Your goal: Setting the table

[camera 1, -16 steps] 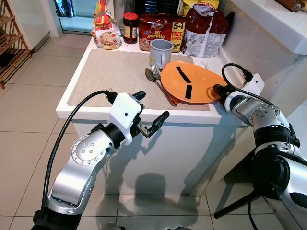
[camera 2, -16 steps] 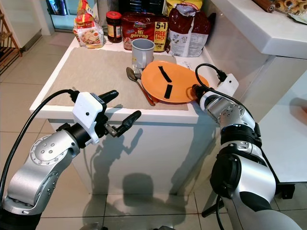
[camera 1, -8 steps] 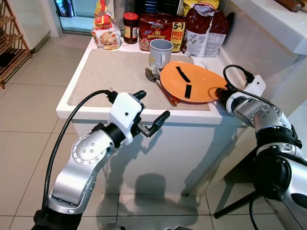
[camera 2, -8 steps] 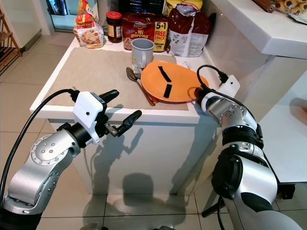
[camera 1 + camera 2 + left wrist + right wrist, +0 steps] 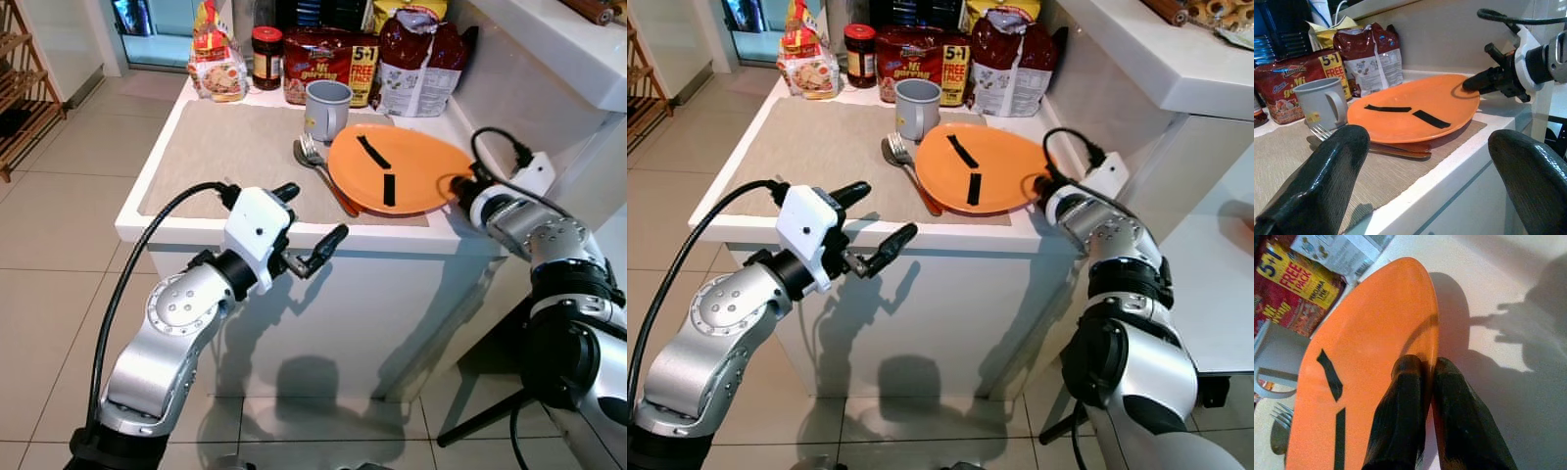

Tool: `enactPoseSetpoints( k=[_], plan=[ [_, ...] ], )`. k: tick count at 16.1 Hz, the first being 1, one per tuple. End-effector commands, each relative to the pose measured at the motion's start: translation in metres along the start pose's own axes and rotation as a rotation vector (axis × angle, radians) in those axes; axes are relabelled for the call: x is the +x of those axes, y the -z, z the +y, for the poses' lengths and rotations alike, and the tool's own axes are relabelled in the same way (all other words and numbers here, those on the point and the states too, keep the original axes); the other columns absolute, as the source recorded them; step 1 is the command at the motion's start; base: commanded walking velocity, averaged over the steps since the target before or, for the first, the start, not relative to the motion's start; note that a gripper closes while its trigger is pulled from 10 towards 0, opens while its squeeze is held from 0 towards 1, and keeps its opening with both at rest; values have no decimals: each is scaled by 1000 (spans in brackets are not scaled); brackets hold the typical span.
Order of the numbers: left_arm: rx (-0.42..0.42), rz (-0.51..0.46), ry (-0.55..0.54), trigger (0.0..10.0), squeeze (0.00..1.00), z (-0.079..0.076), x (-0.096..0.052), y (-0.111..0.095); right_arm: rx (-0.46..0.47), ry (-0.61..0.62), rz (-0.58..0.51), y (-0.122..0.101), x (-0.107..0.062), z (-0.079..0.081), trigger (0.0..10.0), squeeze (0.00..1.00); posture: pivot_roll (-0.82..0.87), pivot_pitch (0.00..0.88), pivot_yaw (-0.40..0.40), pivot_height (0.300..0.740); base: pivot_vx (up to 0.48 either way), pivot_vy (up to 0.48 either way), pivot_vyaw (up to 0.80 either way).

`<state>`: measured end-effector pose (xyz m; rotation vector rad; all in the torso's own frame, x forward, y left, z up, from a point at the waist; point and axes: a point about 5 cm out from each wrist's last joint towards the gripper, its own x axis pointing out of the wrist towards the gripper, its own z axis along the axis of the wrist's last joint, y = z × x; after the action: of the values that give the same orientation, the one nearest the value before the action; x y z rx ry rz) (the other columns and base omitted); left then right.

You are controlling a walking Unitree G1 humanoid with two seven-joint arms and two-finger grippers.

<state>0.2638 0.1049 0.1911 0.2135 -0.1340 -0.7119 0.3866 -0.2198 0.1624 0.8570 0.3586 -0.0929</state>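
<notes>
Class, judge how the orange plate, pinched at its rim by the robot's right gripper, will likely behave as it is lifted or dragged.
The orange plate looks stiff: held at one edge by the right gripper, it keeps its shape. It probably slips easily, since its surface looks glossy. Its far side overlaps the spoon and fork, so dragging it may nudge them.

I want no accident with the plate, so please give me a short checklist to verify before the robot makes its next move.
1. Right gripper shut on the orange plate rim: ok.
2. Plate level: not ok, its left edge rests on the wooden-handled spoon.
3. Fork and grey mug apart from the gripper: ok, but both are close to the plate's far edge.
4. Left gripper away from the plate: ok, open before the counter.
5. Grip firmness: cannot tell.
</notes>
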Motion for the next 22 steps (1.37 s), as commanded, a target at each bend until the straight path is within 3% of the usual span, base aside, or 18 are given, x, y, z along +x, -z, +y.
enactPoseSetpoints(
  k=[1,4,8,9,10,13,14,15,17,20,22],
  plan=[
    [5,-20,11,10000,0,-1,3,-4,-10,26,6,-1,-4,-8,0,0,92,0,-87,740,0,0,0],
    [-18,-46,-53,10000,0,5,5,-8,48,-60,-41,-7,-14,-8,0,0,85,0,-80,740,0,0,0],
    [-166,-84,-169,10000,0,19,10,-11,86,-134,-17,1,-26,-12,0,0,83,0,-79,740,0,0,0],
    [-313,-108,-192,10000,200,23,11,-10,127,-155,-19,4,-30,-14,0,0,83,0,-78,740,0,0,0],
    [-398,-114,-196,10000,1000,25,12,-9,140,-166,-20,7,-34,-14,0,0,82,0,-76,740,0,0,0],
    [-530,-60,-278,10000,1000,34,12,3,170,-201,-27,10,-40,-13,0,0,80,0,-70,740,0,0,0],
    [-658,-14,-314,10000,510,39,10,14,205,-223,-37,11,-44,-13,0,0,80,0,-67,740,0,0,0],
    [-712,-6,-320,10000,0,40,10,18,224,-237,-41,11,-46,-12,0,0,80,0,-67,740,0,0,0],
    [-847,-19,-348,10000,0,43,8,24,284,-271,-42,11,-49,-10,0,0,78,0,-66,740,0,0,0],
    [-898,0,-362,10000,0,44,9,29,339,-306,-42,10,-51,-8,0,0,78,0,-64,740,0,0,0],
    [-983,-20,-321,10000,0,40,14,27,374,-367,-29,11,-55,-1,0,0,76,0,-62,740,0,0,0]
  ],
)
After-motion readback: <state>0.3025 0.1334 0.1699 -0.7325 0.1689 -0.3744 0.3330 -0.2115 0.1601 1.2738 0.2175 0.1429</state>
